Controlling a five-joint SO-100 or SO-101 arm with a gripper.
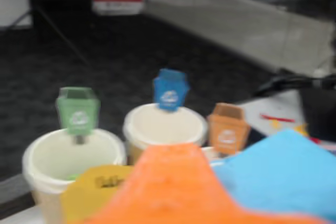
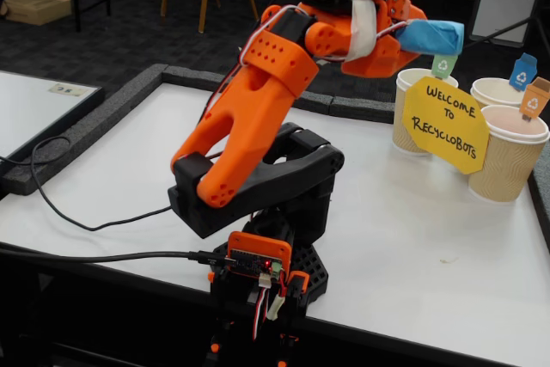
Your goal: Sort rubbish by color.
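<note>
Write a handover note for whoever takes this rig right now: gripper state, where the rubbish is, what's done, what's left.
Gripper: shut on the light blue wad, held in the air just short of the three paper cups.
Cups: green-tagged cup, blue-tagged cup, orange-tagged cup, behind the yellow sign.
Done: a bit of green shows inside the green-tagged cup in the wrist view, likely the green wad; blurred, so check.
Left: drop the blue wad into the blue-tagged cup. The orange wad is not visible in either view; find it.
</note>
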